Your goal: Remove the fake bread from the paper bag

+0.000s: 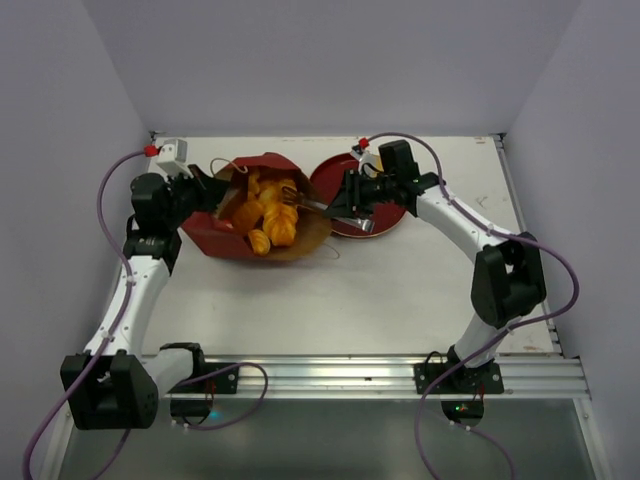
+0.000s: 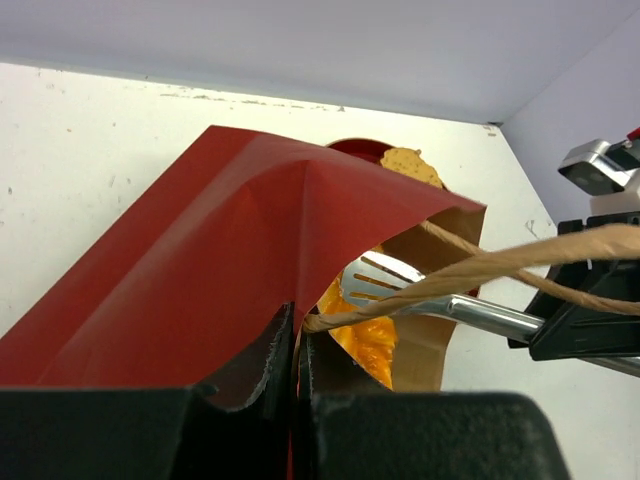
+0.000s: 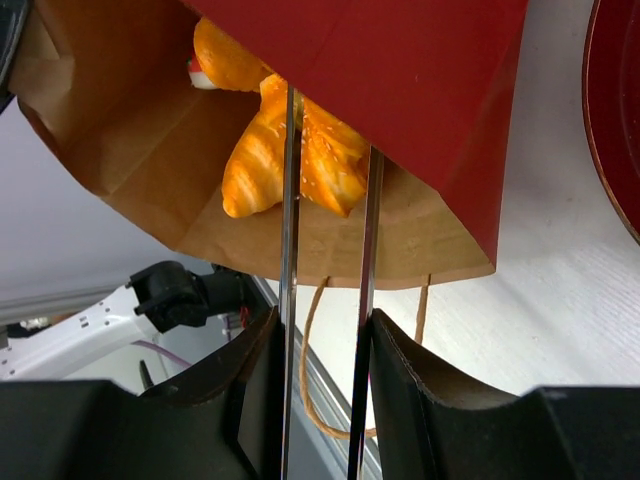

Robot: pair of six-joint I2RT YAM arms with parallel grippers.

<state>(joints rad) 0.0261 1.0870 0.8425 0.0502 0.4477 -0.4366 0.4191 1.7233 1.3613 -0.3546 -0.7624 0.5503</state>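
Observation:
The dark red paper bag (image 1: 215, 235) lies on its side with its brown mouth facing right. Several golden fake bread pieces (image 1: 266, 214) sit in the mouth. My left gripper (image 2: 297, 335) is shut on the bag's upper rim, where a cord handle (image 2: 500, 262) comes out, and holds the mouth up. My right gripper (image 3: 325, 330) is shut on a pair of metal tongs (image 3: 288, 200). The tongs' two arms reach into the mouth on either side of a braided bread (image 3: 290, 160). In the left wrist view the slotted tong head (image 2: 375, 280) rests against orange bread (image 2: 365, 338).
A round dark red plate (image 1: 330, 178) lies just right of the bag, partly under my right wrist. A looped cord handle (image 3: 312, 380) hangs from the bag's lower lip onto the white table (image 1: 400, 300). Grey walls close the table at the back and sides.

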